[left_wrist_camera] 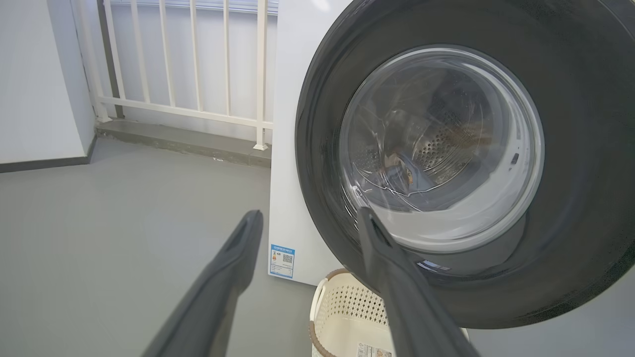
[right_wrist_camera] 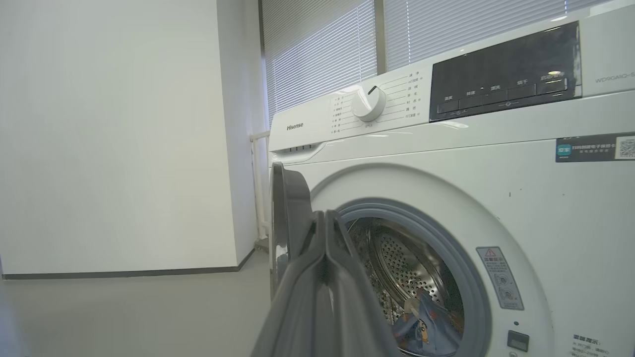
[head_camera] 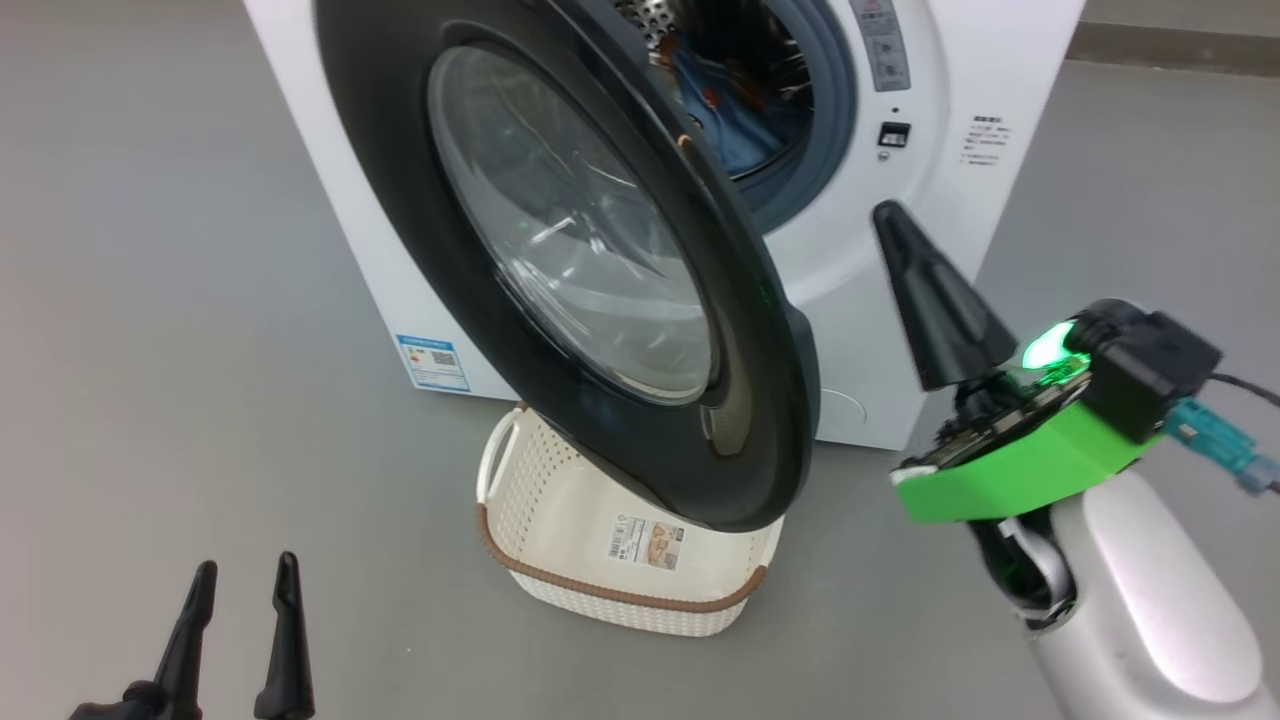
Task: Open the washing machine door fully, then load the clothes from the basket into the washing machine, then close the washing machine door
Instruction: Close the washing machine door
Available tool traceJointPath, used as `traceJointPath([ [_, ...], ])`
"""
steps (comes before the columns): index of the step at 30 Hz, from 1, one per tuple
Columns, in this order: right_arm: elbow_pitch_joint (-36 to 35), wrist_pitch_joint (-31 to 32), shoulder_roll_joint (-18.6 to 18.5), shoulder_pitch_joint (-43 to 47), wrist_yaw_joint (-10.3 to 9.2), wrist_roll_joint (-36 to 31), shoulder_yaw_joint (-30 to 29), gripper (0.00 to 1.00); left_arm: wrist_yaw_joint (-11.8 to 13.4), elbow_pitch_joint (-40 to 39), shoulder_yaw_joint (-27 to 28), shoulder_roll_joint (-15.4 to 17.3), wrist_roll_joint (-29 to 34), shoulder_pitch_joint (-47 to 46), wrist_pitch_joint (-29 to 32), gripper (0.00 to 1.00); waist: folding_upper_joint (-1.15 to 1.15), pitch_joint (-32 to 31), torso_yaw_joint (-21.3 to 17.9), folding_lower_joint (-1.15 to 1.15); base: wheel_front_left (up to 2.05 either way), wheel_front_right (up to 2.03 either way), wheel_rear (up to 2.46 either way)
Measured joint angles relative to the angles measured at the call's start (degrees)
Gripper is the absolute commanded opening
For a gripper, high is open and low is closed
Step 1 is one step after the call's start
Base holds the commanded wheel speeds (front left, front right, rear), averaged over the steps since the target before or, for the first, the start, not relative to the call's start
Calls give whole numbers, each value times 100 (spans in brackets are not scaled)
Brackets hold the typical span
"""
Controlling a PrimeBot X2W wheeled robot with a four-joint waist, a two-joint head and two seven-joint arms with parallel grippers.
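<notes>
washing machine door [head_camera: 570,220], round, glossy black-rimmed, hangs half open over the cream perforated basket [head_camera: 600,592]. right end effector [head_camera: 890,225] pinched shut beside it, left end effector [head_camera: 247,570] wide. light blue clothes [head_camera: 735,125] near the grey rubber gasket [head_camera: 830,130] could get trapped on closing.

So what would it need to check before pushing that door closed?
1. clothes inside the drum: ok.
2. basket empty: ok where visible, with the label on its bottom bare.
3. Fabric clear of the grey seal: cannot tell.
4. washing machine door closed: not ok, it stands open over the basket.
5. right tool shut for pushing: ok, beside the door's edge.
6. left tool out of the way: ok, open and empty.
</notes>
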Motion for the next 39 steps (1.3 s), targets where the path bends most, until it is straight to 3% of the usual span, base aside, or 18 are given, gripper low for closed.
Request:
traceJointPath([
  [9,13,0,-12,46,0,29,903,0,0,42,-26,-1,-42,4,0,100,0,-94,348,0,0,0,0],
  [18,793,1,-192,180,0,47,1580,0,0,46,-46,3,-52,13,0,100,0,-127,559,0,0,0,0],
  [33,2132,1,-290,143,0,354,1898,0,0,59,-66,12,-93,14,0,100,0,-5,726,0,0,0,0],
  [39,2318,1,-303,39,0,361,1860,0,0,58,-65,11,-94,1,0,100,0,85,759,0,0,0,0],
])
